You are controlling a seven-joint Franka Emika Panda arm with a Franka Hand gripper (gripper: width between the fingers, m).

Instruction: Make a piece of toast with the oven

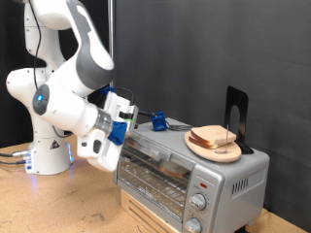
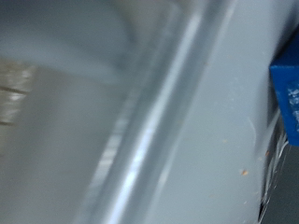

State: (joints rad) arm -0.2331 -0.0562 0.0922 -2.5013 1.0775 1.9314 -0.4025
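The silver oven (image 1: 185, 175) stands on a wooden box at the exterior view's lower right, its glass door (image 1: 154, 171) facing front-left. My gripper (image 1: 120, 120), with blue parts on its body, is open and moving just in front of the oven door's upper left. In the wrist view a blurred silver surface of the oven (image 2: 140, 131) fills the picture from very close, with a blue part (image 2: 288, 93) at the edge. Pale bread slices (image 1: 216, 138) with tan crust lie stacked on a round wooden plate (image 1: 225, 153) on the oven's roof. I cannot tell which one is the piece of toast.
A black upright stand (image 1: 236, 115) rises behind the plate. A small blue object (image 1: 155, 121) with a cable lies on the oven roof. Two round knobs (image 1: 199, 202) sit on the oven's right front. The arm's white base (image 1: 44, 155) stands at the exterior view's left.
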